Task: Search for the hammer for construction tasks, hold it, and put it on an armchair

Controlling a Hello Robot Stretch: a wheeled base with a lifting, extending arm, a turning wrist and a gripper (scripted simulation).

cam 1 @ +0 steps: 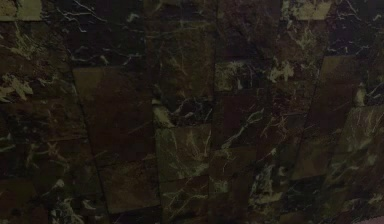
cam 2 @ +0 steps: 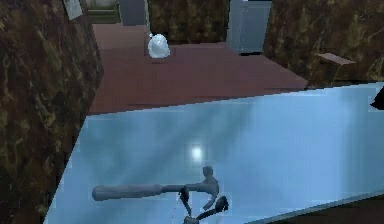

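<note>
**Hammer flat on the tabletop, tool at its head**

The hammer [cam 2: 150,191] is seen lying flat on the glossy blue tabletop [cam 2: 280,130], close to the near edge. Its handle is stretched toward the arm side view's left. The tool [cam 2: 205,207] is seen at the head end, a position judged to suit a grasp. Because the hammer rests on the surface, it cannot be told whether anything is gripped. A dark marbled wall [cam 1: 190,110] is faced ahead, so the base is judged to be parked side-on for reaching.
</note>
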